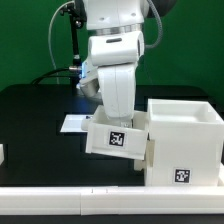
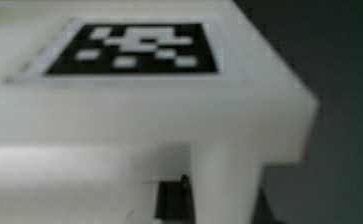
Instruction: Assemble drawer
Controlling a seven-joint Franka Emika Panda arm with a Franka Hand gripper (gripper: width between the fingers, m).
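Note:
A small white tray (image 1: 118,138) with a black-and-white tag on its face hangs tilted under the arm, just off the black table. Its right side touches the left side of the large white casing (image 1: 185,140), which stands at the exterior view's right with a tag low on its front. My gripper (image 1: 114,118) reaches down onto the tray's top edge, with its fingers mostly hidden behind the tray. In the wrist view the tagged tray (image 2: 142,90) fills the picture. My gripper (image 2: 199,200) is shut on a tray wall, with a dark finger (image 2: 169,200) beside the wall.
The marker board (image 1: 72,124) lies flat on the table behind the tray, towards the exterior view's left. A small white piece (image 1: 2,153) shows at the left edge, cut off. A white bar (image 1: 60,200) runs along the table's front.

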